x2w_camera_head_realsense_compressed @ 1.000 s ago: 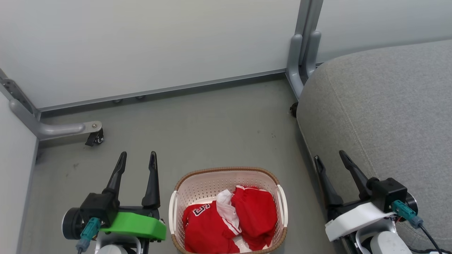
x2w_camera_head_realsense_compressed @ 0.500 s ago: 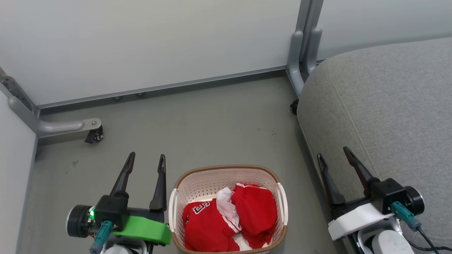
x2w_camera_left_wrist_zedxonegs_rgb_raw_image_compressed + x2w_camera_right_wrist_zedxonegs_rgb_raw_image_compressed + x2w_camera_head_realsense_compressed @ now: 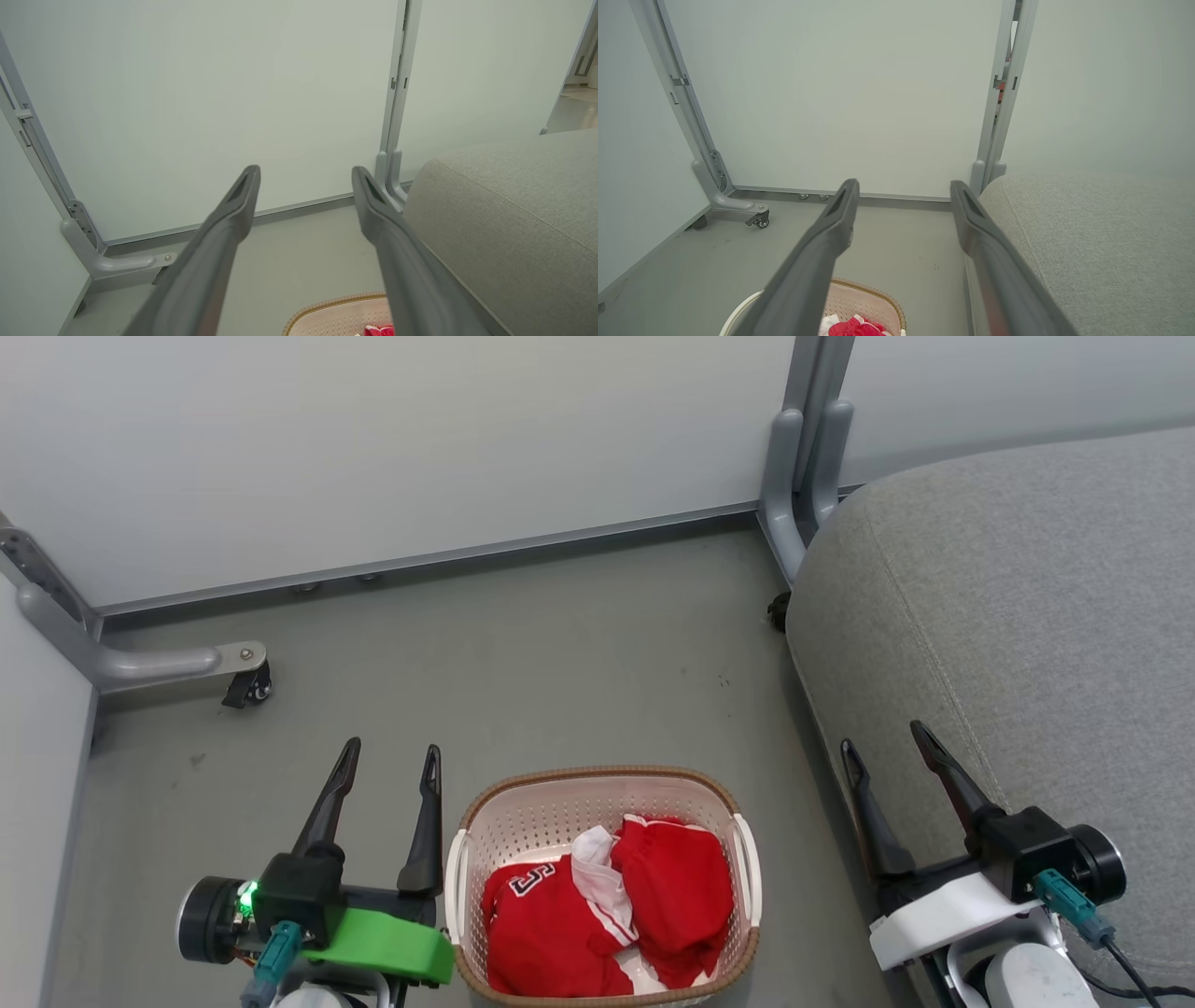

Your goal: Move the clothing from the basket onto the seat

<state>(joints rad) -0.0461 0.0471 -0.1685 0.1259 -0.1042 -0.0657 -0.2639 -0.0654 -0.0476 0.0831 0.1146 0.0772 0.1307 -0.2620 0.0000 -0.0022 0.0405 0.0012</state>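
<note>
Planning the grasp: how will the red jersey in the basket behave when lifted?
The red jersey lies crumpled in soft folds, so it will probably be floppy and drape from one pinch point. It overlaps the other red garment, which may drag along. The basket looks like thin perforated plastic, likely light, so it might shift.

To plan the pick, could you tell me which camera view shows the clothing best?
The head view: both red pieces of the clothing lie in plain sight in the basket, number readable. The left wrist view catches a sliver of clothing at its bottom edge; the right wrist view shows a red-and-white bit inside the basket rim.
</note>
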